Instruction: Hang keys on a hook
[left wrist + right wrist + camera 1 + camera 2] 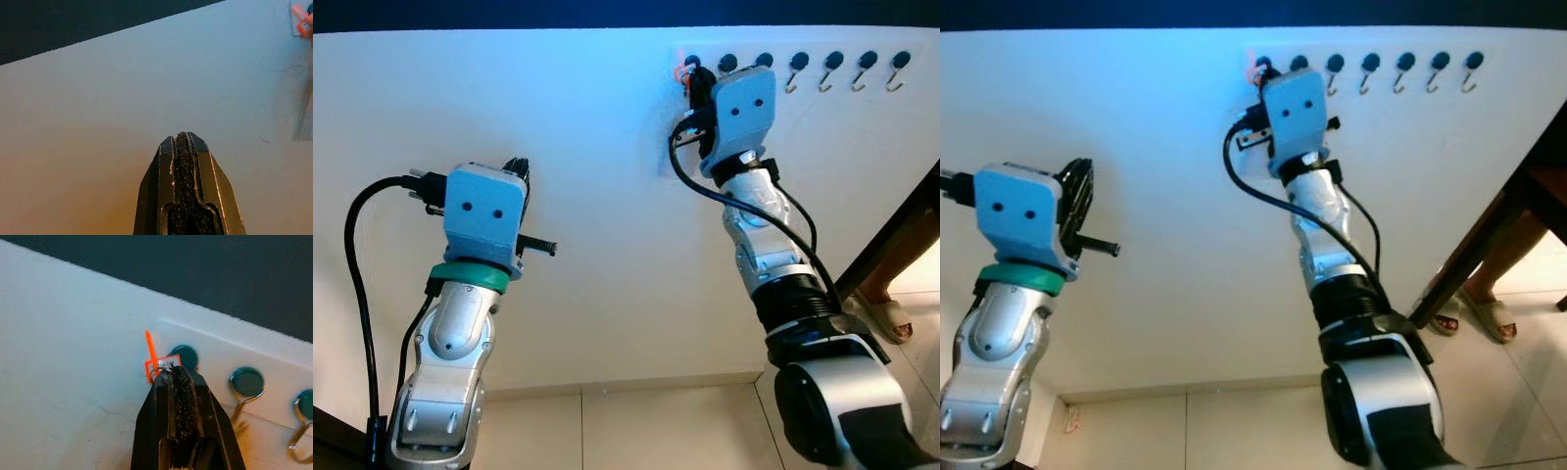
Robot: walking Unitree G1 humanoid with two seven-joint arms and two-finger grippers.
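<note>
White wall [607, 215] fills nearly everything ahead of the robot, meeting a pale tiled floor [626, 431] at a skirting board low down, with a dark band across the very top.

Nearest, on the robot's left, the left gripper [521, 176] is raised at about chest height and held off the wall. Its two black fingers [183, 186] are pressed together with nothing between them; it looks parked here, kept clear of the working arm.

On the right, a silver arm stretches up and away towards a clear strip of hooks [842, 73] fixed high on the wall. The hooks are small metal curls hanging from dark round caps, set in a row, and all those to the right of the arm hang bare.

At the left end of that row, the right gripper [168, 374] pinches a metal key ring with an orange tag [151, 357]. The ring is clamped at the fingertips, right against the end hook's round cap [185, 356]. The keys themselves are hidden behind the fingers, and I cannot tell whether the ring is over the hook yet. The tip grip seems chosen to leave the ring's loop free for threading.

Farther off at the right edge, a person's sandalled feet [1479, 311] stand beside dark wooden furniture [901, 235].
</note>
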